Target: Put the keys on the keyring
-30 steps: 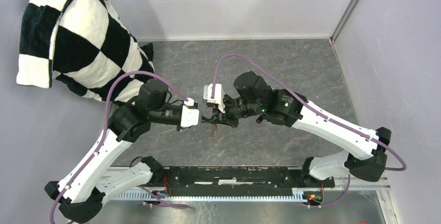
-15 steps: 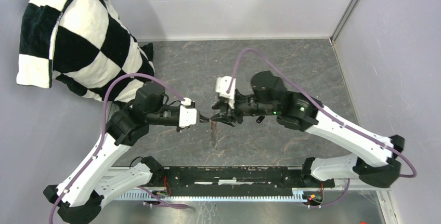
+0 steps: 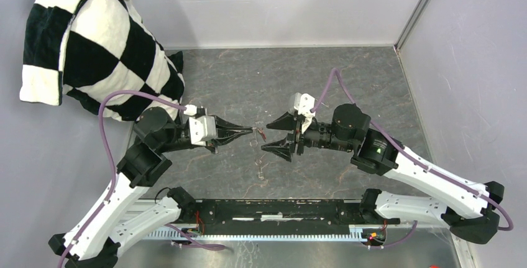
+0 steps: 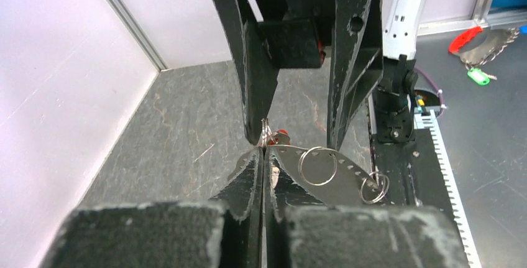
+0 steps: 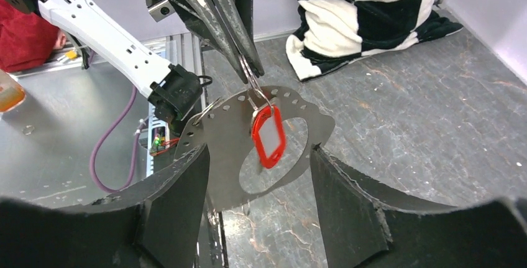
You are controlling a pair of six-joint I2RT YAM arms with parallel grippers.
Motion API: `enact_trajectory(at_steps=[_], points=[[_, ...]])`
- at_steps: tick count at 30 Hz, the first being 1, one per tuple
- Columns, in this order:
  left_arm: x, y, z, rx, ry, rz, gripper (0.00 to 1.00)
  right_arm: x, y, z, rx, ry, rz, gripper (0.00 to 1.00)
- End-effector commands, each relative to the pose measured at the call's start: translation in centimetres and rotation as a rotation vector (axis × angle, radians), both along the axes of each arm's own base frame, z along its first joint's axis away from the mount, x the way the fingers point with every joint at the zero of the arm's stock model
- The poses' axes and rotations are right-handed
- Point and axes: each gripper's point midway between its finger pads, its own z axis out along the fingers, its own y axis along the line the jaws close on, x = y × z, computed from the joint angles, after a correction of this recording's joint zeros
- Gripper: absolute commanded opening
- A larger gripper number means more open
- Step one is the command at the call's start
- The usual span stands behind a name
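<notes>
Right wrist view: left gripper [image 5: 247, 72] pinched shut on the keyring [image 5: 252, 87], red-tagged key [image 5: 268, 136] and perforated plate [image 5: 217, 131] dangling just below that gripper, right gripper [image 5: 258, 153] gaping wide opposite; seemingly mid-threading, next needing a steady pinch on the key.

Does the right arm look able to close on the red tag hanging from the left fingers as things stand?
Probably yes: the right fingers stand open facing the red tag, which dangles from the shut left fingers, with nothing between them.
</notes>
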Motion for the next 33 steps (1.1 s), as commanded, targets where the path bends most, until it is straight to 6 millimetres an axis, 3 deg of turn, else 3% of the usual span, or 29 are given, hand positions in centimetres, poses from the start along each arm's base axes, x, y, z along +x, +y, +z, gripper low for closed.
enact_trajectory(at_steps=[1, 10, 17, 28, 33], points=[[-0.3, -0.1, 2.7, -0.106, -0.002, -0.002, 0.02, 0.1, 0.7, 2.9, 0.124, -0.007, 0.005, 0.66], [-0.8, 0.2, 2.2, -0.093, -0.014, -0.006, 0.02, 1.2, 0.8, 2.8, 0.133, -0.005, -0.050, 0.46], [-1.0, 0.2, 2.4, -0.096, -0.020, -0.014, 0.02, 1.2, 1.1, 1.8, 0.104, 0.002, -0.036, 0.43], [-1.0, 0.3, 2.6, -0.099, -0.033, -0.017, 0.02, 0.8, 1.3, 1.1, 0.084, 0.000, -0.011, 0.06], [-1.0, 0.3, 2.4, -0.090, -0.048, -0.016, 0.02, 0.5, 0.8, 0.5, 0.056, -0.001, -0.004, 0.01]])
